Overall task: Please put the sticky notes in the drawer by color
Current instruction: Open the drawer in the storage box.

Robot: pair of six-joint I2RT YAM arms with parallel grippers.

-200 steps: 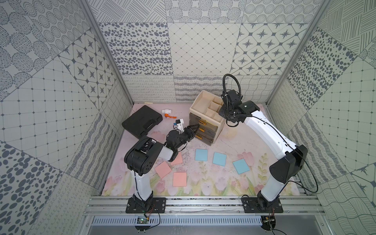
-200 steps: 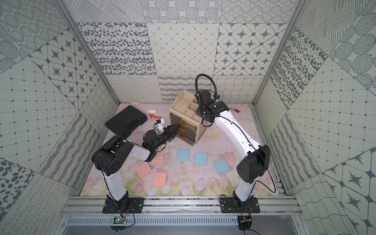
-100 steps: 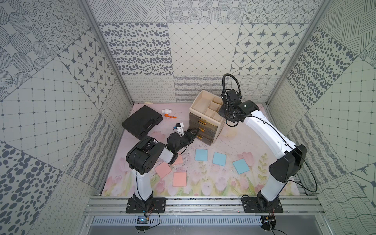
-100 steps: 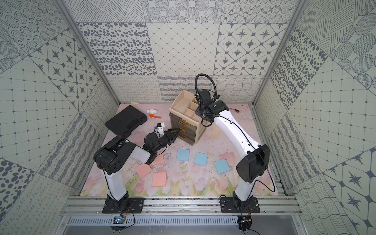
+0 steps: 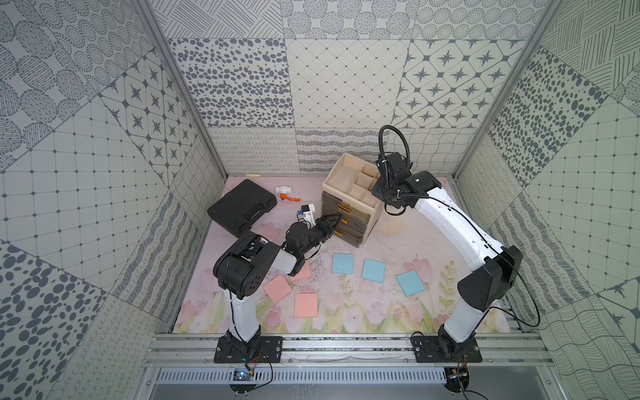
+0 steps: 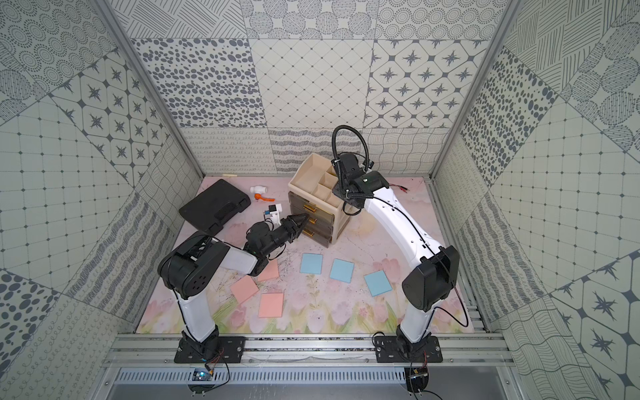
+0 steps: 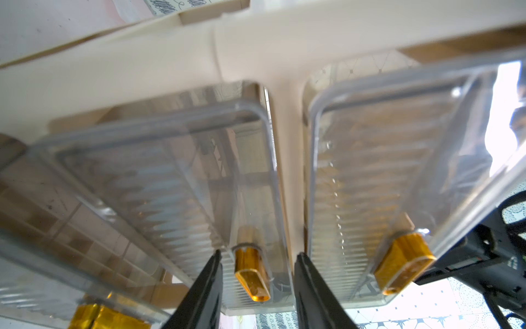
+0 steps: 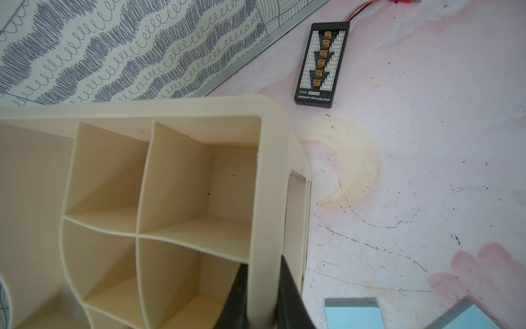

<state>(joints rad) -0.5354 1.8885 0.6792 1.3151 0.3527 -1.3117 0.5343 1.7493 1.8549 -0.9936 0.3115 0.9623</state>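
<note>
1. Left wrist view: the left gripper (image 7: 258, 253) stands parted, its fingers either side of an amber handle (image 7: 252, 273) on a clear drawer (image 7: 170, 176), not touching it.
2. Right wrist view: the right gripper (image 8: 262, 260) is clamped on the top rim of the cream drawer unit (image 8: 264, 185).
3. In a top view, three blue sticky notes (image 5: 373, 270) and three pink sticky notes (image 5: 305, 305) lie flat on the floral mat (image 5: 381, 311) in front of the unit, well apart from both grippers.

Readable only on the black charging board (image 8: 321, 61), flat on the mat (image 8: 427, 171) beyond the corner of the cream drawer box (image 8: 267, 176): white lettering along its near short end, "balanced charging plate". Above that, a small brand mark, perhaps "KePoQi", too fine to confirm.
</note>
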